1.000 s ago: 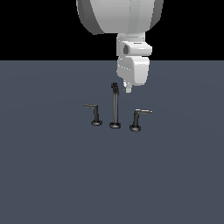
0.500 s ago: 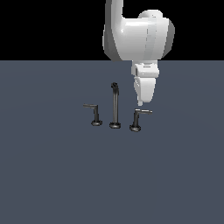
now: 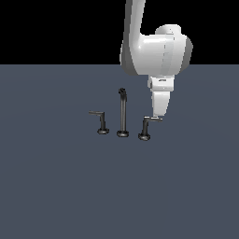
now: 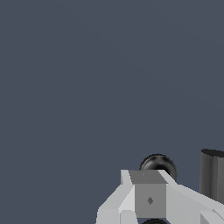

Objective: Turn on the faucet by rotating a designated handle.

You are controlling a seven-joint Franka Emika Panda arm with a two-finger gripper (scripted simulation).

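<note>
I see the faucet standing on a flat grey floor, three dark pieces in a short row near the middle of the exterior view. The tall spout post with its curved tip is the centre piece. At its 9 o'clock, just beside it, stands the duller handle, its lever pointing toward the exterior view's left. At the post's 3 o'clock stands the handle I care about: a round base on the floor, a short stem, and a bright silvery lever reaching toward the exterior view's right.

The white arm comes down from 12 o'clock, and its gripper hangs at the outer end of that bright lever. From this camera the tip of the gripper meets the lever's end, but I cannot tell whether it truly touches it or sits a little behind it. How far the claw is open is not something I can read here either: the fingers merge into one pale shape, and I see nothing clearly held between them.

The wrist view gives me little more. A pale grey, blocky piece fills the lower part of that picture, with a dark rounded knob just behind it and a dark upright block at the frame's edge; I cannot say what those dark parts are.
</note>
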